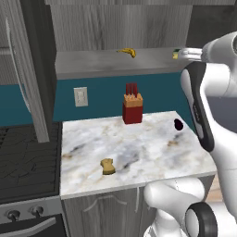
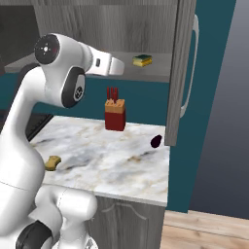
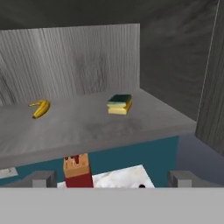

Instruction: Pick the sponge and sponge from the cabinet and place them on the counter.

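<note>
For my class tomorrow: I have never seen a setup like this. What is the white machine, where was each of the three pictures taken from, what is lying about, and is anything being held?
The white machine is a jointed robot arm on a mobile base, in a computer-rendered kitchen. Two pictures come from cameras on that base, behind the arm to its left and right. The third looks out from the hand itself; the two grey stubs at its bottom are the open end effector, holding nothing.

On the grey shelf of the dark wood-grain wall cabinet lie a rectangular yellow sponge with a dark green top and a curved yellow banana. Below, the white-and-grey marble counter carries a tan-yellow sponge with a pinched waist, a red knife block and a small dark object I cannot identify. The hand faces the shelf sponge.
</note>
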Robot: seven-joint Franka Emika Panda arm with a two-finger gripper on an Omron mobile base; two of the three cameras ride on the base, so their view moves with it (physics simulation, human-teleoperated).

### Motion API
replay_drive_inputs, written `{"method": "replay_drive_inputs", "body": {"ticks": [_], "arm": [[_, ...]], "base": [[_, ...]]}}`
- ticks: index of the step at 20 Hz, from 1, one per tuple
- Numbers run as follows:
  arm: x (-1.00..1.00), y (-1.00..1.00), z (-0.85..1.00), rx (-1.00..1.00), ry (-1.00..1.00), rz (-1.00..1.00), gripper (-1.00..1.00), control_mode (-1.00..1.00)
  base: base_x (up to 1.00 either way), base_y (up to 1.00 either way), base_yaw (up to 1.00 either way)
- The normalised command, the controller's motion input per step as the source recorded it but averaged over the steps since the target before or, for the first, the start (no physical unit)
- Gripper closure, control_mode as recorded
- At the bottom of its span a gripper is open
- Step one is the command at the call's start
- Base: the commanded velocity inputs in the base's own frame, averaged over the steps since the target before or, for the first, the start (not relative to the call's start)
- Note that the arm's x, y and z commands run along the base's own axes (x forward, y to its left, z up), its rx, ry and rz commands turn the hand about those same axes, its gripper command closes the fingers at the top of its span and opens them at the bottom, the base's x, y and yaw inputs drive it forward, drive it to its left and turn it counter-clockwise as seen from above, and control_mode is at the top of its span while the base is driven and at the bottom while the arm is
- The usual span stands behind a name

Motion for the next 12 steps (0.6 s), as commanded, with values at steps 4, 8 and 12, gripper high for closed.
{"method": "replay_drive_inputs", "body": {"ticks": [4,8,12], "arm": [[0.16,-0.09,0.0,0.01,0.0,0.0,-1.0,-1.0],[0.18,-0.1,0.0,0.0,0.0,0.0,-1.0,-1.0],[0.14,-0.17,0.0,0.0,0.0,0.0,-1.0,-1.0]], "base": [[0.0,0.0,0.0],[0.0,0.0,0.0],[0.0,0.0,0.0]]}}
